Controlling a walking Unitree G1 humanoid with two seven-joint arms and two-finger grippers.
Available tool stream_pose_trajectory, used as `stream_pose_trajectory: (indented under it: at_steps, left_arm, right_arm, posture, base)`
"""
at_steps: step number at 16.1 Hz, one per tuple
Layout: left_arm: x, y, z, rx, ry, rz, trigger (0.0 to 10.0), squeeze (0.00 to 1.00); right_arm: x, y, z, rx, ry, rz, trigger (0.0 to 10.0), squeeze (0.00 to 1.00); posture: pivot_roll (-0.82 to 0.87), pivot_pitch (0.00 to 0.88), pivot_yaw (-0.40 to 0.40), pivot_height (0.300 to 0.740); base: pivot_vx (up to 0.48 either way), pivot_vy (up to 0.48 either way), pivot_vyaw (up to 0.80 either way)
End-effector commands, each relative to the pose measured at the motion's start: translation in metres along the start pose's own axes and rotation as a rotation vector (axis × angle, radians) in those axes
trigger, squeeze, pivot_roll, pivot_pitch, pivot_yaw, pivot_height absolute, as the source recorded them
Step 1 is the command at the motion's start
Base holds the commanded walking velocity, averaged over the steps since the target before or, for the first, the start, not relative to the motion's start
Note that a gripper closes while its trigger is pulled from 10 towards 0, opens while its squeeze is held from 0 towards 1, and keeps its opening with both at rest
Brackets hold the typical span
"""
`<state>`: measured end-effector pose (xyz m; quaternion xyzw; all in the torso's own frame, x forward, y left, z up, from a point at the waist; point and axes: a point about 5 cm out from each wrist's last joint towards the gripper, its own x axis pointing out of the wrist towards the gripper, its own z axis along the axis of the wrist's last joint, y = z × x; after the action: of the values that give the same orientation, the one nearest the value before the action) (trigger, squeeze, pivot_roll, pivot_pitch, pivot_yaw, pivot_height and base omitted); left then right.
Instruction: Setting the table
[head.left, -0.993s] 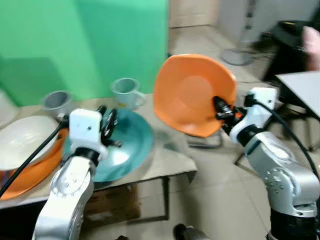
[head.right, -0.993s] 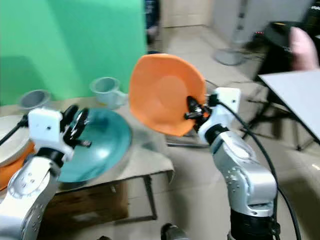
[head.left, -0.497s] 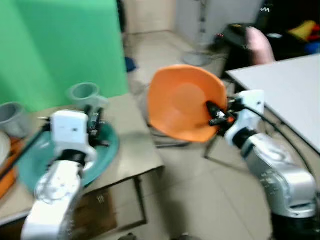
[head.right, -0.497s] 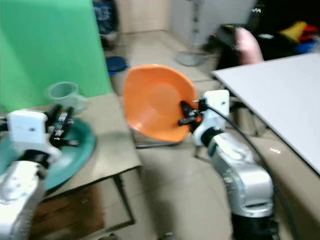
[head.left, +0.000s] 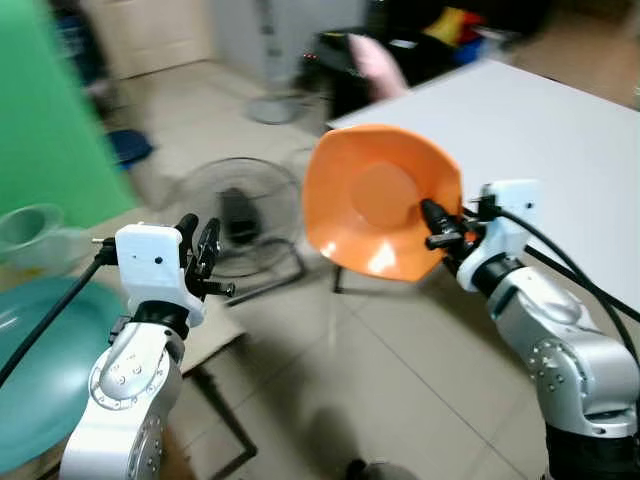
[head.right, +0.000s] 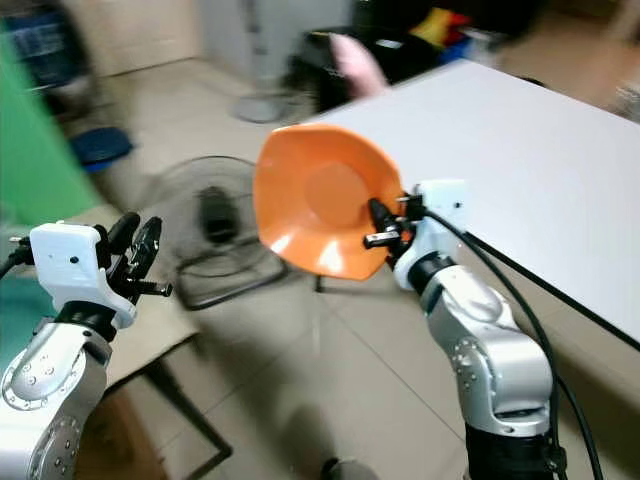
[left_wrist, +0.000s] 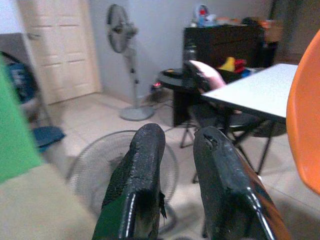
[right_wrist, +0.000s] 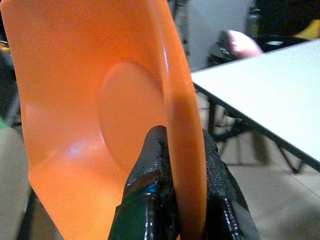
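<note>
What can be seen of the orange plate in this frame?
The orange plate is a glossy, plastic-looking dish with rounded-square corners, a raised rim and a shallow round well. It is held nearly on edge in the air, well facing the robot, over the tiled floor beside the white table. The right gripper pinches its rim, one finger on each face. Nothing else touches it.

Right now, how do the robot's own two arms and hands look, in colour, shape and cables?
Both arms are rounded, glossy silver segments ending in a white box-shaped wrist block. A black cable runs along each arm to that block. The left hand and the right hand each have two long black fingers with a rough, shiny surface; near their bases the wrist views show a green tint.
</note>
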<state>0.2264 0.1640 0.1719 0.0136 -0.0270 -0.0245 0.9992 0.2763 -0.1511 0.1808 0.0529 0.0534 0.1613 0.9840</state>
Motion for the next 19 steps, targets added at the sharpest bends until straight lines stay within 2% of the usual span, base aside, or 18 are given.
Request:
stream_pose_trajectory:
  at_steps: [1,5,8,14,19]
  left_arm:
    - [-0.002,-0.004,-0.005,-0.03,0.03,-0.002,10.0,0.0]
    - [-0.005,0.006,-0.005,0.004,0.012,0.058,10.0,0.0]
    - [-0.001,0.007,-0.003,0.021,0.006,0.071,10.0,0.0]
    - [0.002,0.007,-0.005,0.029,0.015,0.08,10.0,0.0]
    - [0.003,0.01,-0.005,0.04,0.017,0.086,10.0,0.0]
  right_arm:
    - [-0.004,-0.011,0.006,-0.027,-0.031,-0.069,10.0,0.0]
    - [-0.004,-0.019,0.004,-0.027,-0.017,-0.13,10.0,0.0]
    - [-0.002,-0.019,-0.001,-0.053,0.008,-0.156,10.0,0.0]
    - [-0.007,-0.025,-0.013,0.009,0.042,-0.197,10.0,0.0]
    - [-0.009,-0.026,-0.022,0.015,0.072,-0.203,10.0,0.0]
  posture:
    - [-0.11,0.0,0.013,0.74]
    - [-0.11,0.0,0.004,0.74]
    - [-0.11,0.0,0.007,0.74]
    - [-0.12,0.0,0.024,0.74]
    - [-0.11,0.0,0.026,0.74]
  base:
    - [0.0,0.0,-0.8]
    - [0.0,0.0,-0.8]
    - [0.0,-0.107,-0.79]
    - [0.0,-0.436,0.0]
    - [0.0,-0.439,0.0]
